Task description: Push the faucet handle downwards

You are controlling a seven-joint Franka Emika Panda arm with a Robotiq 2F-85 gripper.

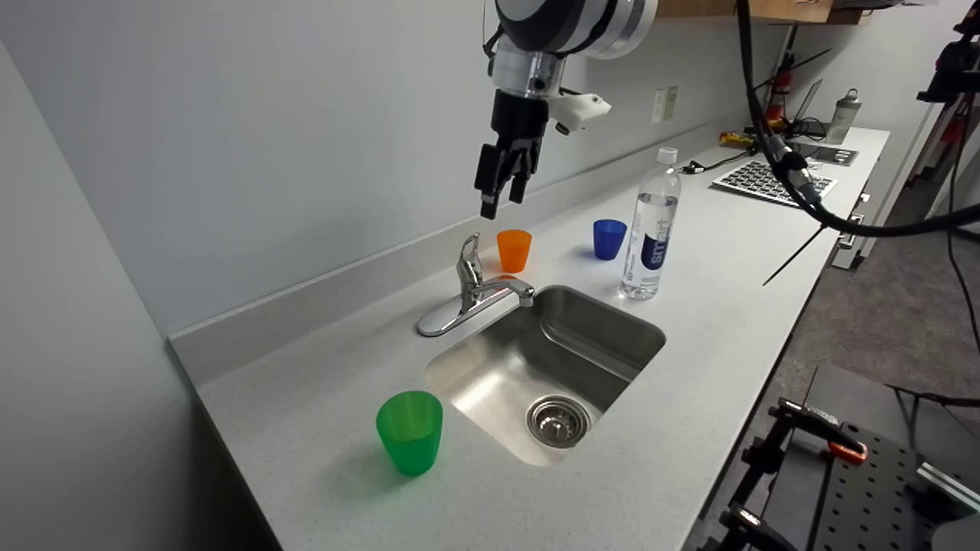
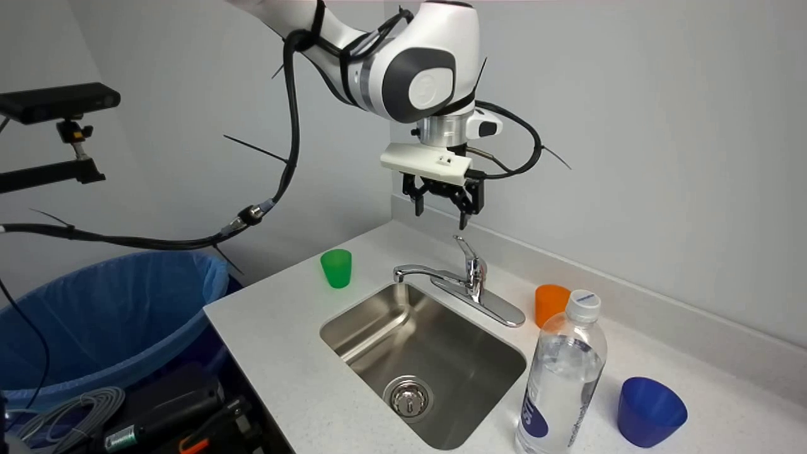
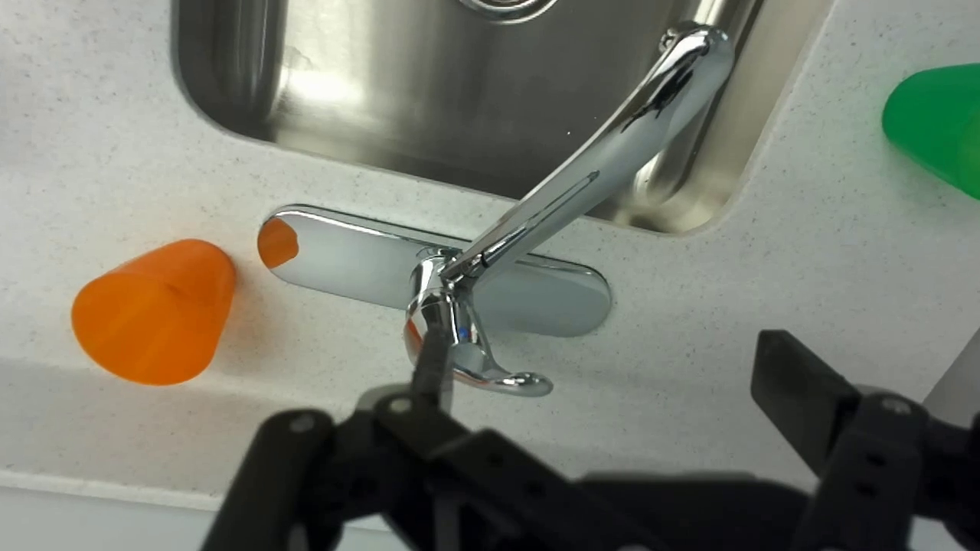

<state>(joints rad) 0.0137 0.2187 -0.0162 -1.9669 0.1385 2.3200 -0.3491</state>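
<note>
Here, atop a small, mirror-bright silver faucet [image 2: 475,284] beside a brushed-steel sink [image 2: 466,366], a short, curved chrome faucet handle [image 3: 481,366], slanting upward along its long axis, tip-first away from a tapered orange cup [image 3: 157,314]. Just above and apart, a black two-fingered gripper [image 2: 441,219] with fingers spread wide. Only in an exterior view, a round container [image 2: 126,302] lined with blue plastic.

3 cups [image 1: 409,432] [image 1: 514,251] [image 1: 609,239], 1 faucet handle [image 3: 475,361]
</note>
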